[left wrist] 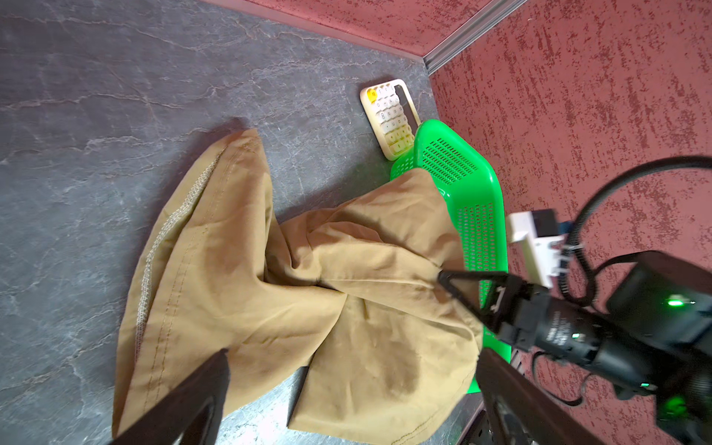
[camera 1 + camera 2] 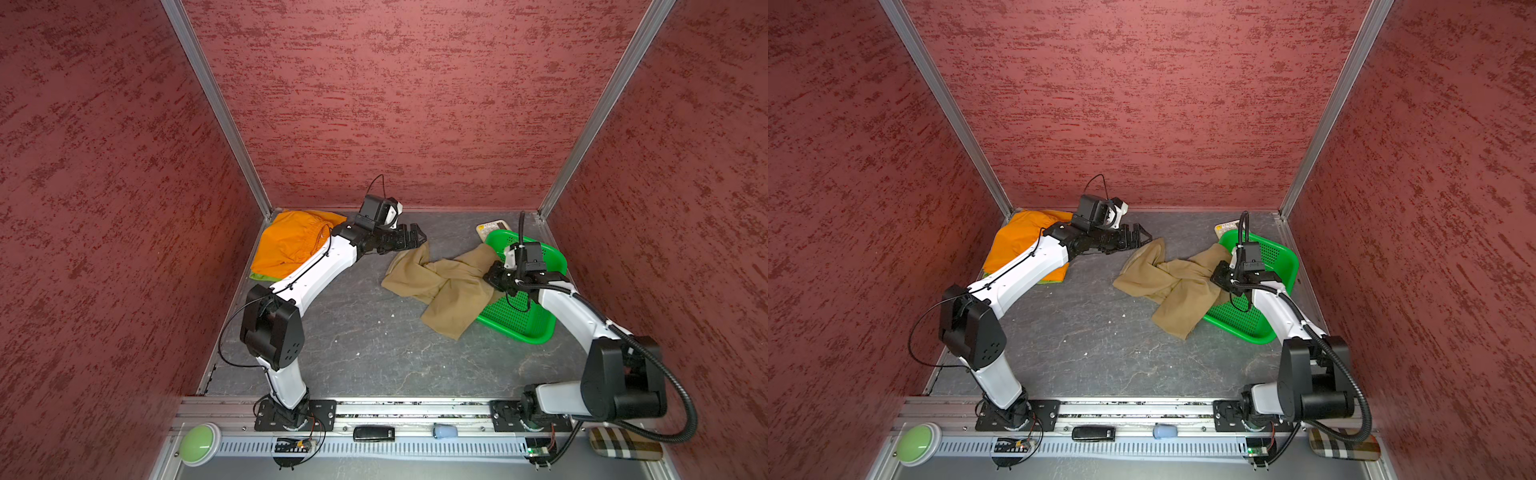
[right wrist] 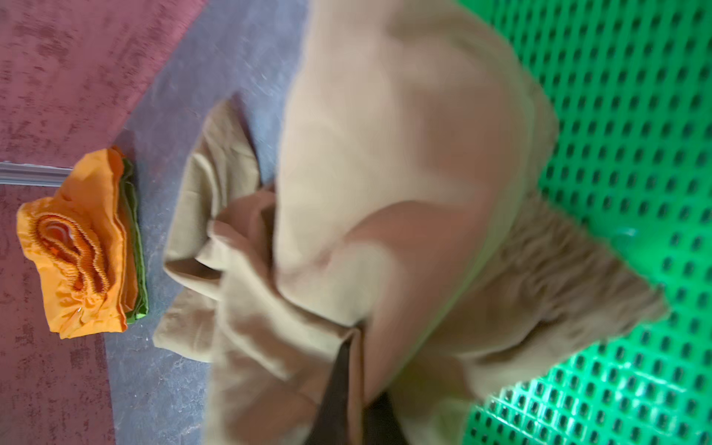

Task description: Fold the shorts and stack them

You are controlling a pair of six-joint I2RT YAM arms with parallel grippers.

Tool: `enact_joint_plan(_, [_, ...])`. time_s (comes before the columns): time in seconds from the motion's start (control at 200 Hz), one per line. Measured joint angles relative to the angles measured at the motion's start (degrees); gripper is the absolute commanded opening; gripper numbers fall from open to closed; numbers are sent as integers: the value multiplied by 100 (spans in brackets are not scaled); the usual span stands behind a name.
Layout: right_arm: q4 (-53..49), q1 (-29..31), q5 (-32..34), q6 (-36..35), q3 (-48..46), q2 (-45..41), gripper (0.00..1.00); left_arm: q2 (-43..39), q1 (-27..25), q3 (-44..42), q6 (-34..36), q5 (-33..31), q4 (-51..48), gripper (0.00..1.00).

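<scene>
The khaki shorts point(image 2: 436, 286) point(image 2: 1167, 286) point(image 1: 269, 300) point(image 3: 385, 173) lie crumpled, partly on the table and partly over the near rim of the green basket. My right gripper point(image 2: 494, 278) point(image 2: 1219, 276) point(image 3: 356, 346) is shut on a fold of them at the basket end. My left gripper point(image 2: 415, 237) point(image 2: 1140, 237) point(image 1: 352, 356) hovers open well above their far left tip, holding nothing. In the back left corner the folded orange shorts point(image 2: 291, 245) point(image 2: 1017, 245) point(image 3: 84, 250) lie on top of the lime green shorts point(image 2: 259, 276) point(image 2: 1050, 281) point(image 3: 135, 250).
A green perforated basket point(image 2: 528, 324) point(image 2: 1246, 328) point(image 1: 481, 215) point(image 3: 616, 115) stands at the right by the wall. A cream calculator point(image 2: 488, 227) point(image 1: 389, 115) lies behind it. Red walls close in the back and both sides. Bare grey table lies in front of the khaki shorts.
</scene>
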Motion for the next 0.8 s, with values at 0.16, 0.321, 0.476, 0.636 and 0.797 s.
enact_joint_plan(0.16, [-142, 79, -11, 7, 1491, -31, 0, 0, 17, 116, 2, 0, -109, 99])
enact_joint_plan(0.321, [44, 944, -138, -11, 3029, 146, 0, -66, 98, 186, 2, -2, -111, 99])
enact_joint_plan(0.476, [385, 2061, -656, -166, 4266, 1010, 17, -520, 501, -199, -66, -90, -37, 99])
enact_joint_plan(0.636, [-398, 2140, -719, -326, 4774, 2111, 77, -1475, 1270, -1073, -267, -188, 166, 99])
enact_joint_plan(0.797, [-1471, 2079, 94, -634, 4284, 2638, 99, -1725, 1458, -1239, -363, -168, 295, 99])
